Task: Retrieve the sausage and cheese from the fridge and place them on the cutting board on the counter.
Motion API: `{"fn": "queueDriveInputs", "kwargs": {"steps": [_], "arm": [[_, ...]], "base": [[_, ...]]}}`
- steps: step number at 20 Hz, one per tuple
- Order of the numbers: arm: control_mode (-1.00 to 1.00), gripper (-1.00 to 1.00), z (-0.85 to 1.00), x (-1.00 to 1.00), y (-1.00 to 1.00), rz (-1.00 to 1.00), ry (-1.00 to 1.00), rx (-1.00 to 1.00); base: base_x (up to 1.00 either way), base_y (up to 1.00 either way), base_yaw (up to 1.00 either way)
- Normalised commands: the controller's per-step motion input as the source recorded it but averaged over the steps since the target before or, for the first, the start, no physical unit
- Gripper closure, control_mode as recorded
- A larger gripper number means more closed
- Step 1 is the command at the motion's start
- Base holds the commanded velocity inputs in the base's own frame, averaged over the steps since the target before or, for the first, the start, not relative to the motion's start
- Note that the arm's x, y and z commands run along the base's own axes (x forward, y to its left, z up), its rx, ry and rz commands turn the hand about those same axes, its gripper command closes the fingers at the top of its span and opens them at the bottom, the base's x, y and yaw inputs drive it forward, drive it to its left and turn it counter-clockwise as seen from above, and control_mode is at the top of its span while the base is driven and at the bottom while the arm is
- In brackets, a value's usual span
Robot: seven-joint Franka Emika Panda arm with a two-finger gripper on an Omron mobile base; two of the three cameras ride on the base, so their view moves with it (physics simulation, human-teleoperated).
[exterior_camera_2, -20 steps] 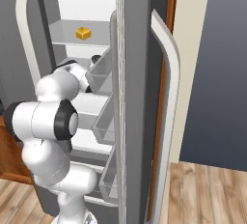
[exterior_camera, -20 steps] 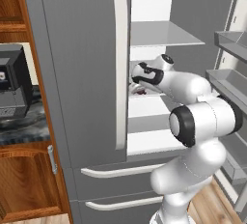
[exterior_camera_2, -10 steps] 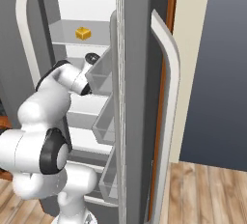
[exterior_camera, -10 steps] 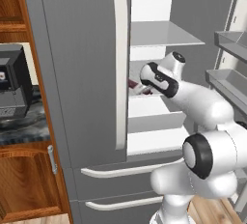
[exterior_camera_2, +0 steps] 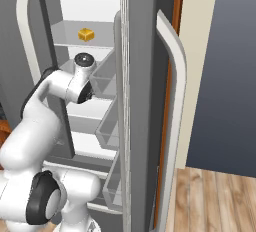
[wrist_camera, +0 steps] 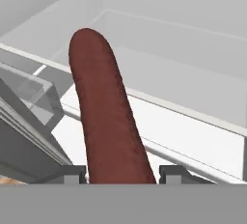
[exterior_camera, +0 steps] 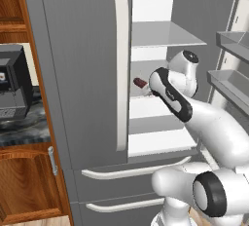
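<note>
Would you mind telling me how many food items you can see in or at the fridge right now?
2. The sausage is held in the gripper at the middle shelf; the cheese sits on an upper shelf. Others may be hidden behind the closed left door.

- Left and right base views look forward from behind the arm — both share the tall grey open fridge [exterior_camera: 87, 64] [exterior_camera_2: 140, 76].
- Hand view looks close along the dark red-brown sausage [wrist_camera: 108, 117] — white fridge shelves beyond.

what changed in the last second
The arm swung and its elbow dropped, drawing the tool with the sausage back from the shelf toward the fridge opening. The tool stayed shut on the sausage. The cheese stayed on its upper shelf, and the doors did not move.
</note>
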Motion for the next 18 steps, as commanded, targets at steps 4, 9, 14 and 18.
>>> {"fn": "queueDriveInputs", "kwargs": {"steps": [4, 9, 14, 18], "arm": [[-1.00, 1.00, 0.36, -0.61, -0.08, -0.25, -0.02, 0.00], [-1.00, 1.00, 0.30, -0.70, -0.01, -0.18, -0.02, 0.00], [-1.00, 1.00, 0.27, -0.68, -0.02, -0.10, 0.00, 0.00], [-1.00, 1.00, 0.18, -0.69, -0.02, -0.04, 0.00, 0.00]], "base": [[0.00, 0.00, 0.00], [0.00, 0.00, 0.00], [0.00, 0.00, 0.00], [0.00, 0.00, 0.00]]}}
